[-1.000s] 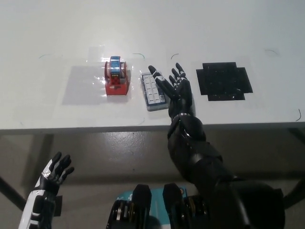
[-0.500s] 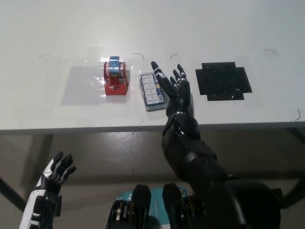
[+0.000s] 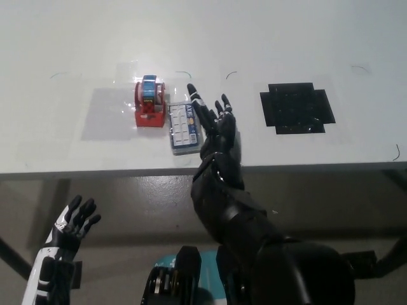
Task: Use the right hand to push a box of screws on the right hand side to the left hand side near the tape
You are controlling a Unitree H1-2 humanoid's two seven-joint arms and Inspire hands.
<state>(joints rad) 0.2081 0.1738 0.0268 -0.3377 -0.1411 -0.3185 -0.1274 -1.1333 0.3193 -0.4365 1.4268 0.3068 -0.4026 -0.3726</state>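
The box of screws (image 3: 182, 129), clear with a grid of white compartments, lies on the white table (image 3: 254, 38) just right of the red tape dispenser (image 3: 150, 104), almost touching it. My black right hand (image 3: 216, 126) is open, fingers spread, pressed flat against the box's right edge. My white left hand (image 3: 70, 223) rests open below the table's front edge at the lower left.
A black cross-shaped mat (image 3: 296, 107) lies on the table to the right of my right hand. The table's front edge (image 3: 95, 171) runs across the picture just below the box. Thin pen marks dot the tabletop.
My right hand has slid left with the box of screws ahead of it, bringing the box close beside the tape dispenser. The left hand stays low.
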